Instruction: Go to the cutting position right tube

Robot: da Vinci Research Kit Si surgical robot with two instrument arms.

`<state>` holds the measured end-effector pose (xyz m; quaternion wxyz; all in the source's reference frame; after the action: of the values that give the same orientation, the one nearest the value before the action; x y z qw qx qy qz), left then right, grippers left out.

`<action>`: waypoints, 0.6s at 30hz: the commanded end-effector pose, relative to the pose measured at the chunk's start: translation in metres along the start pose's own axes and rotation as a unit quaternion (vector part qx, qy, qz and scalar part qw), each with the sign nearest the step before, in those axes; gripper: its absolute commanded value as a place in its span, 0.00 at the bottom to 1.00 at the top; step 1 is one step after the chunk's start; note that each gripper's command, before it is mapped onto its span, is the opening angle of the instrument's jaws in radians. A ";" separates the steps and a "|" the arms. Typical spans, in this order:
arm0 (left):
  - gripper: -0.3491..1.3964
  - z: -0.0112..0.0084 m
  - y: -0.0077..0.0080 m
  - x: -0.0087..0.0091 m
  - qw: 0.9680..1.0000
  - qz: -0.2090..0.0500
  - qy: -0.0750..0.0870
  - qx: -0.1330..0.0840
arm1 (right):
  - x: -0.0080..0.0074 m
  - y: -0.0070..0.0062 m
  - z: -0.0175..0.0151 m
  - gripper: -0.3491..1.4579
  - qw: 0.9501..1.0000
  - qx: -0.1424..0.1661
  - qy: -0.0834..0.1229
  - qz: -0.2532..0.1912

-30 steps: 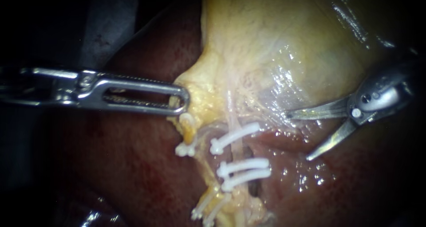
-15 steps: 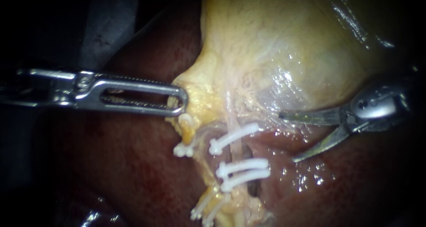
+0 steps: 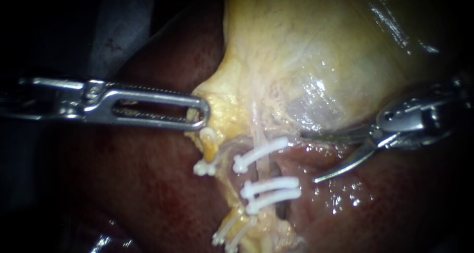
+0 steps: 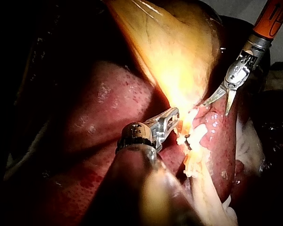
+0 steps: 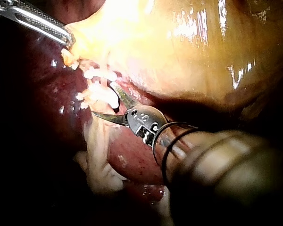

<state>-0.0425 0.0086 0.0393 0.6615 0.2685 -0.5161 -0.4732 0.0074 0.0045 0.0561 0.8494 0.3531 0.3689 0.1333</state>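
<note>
The yellow gallbladder lies on the dark red liver. Below its neck run two pale tubes with white clips. The right tube carries one clip above and two clips below, with a bare stretch between them. My left instrument has slotted jaws shut on the gallbladder's neck edge, also seen in the left wrist view. My right instrument has curved blades standing open just right of the tube's bare stretch, apart from it. In the right wrist view the blades flank the clips.
The left tube has a clip above and another below; more clips sit lower down. Wet liver lies under the right blades. The orange shaft of the right instrument shows in the left wrist view.
My right instrument has moved left toward the clipped right tube, its wrist turning and its blades staying open. The left instrument and the tissue it holds have stayed put.
</note>
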 end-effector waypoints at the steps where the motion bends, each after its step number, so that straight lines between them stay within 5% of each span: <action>1: 0.00 0.0000 0.0000 0.0000 1.000 0.003 0.000 0.000 | 0.0001 0.0001 0.0002 0.81 1.000 0.002 -0.001 0.002; 8: 0.00 0.0000 -0.0002 0.0000 1.000 0.003 0.000 0.001 | -0.0003 0.0000 0.0014 0.75 0.999 0.012 -0.032 0.019; 18: 0.00 -0.0001 -0.0003 -0.0001 1.000 0.002 -0.001 0.002 | -0.0013 0.0007 0.0025 0.67 0.998 0.018 -0.044 0.035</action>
<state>-0.0425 0.0085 0.0390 0.6616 0.2682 -0.5180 -0.4712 0.0083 0.0031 0.0585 0.8524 0.3891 0.3188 0.1426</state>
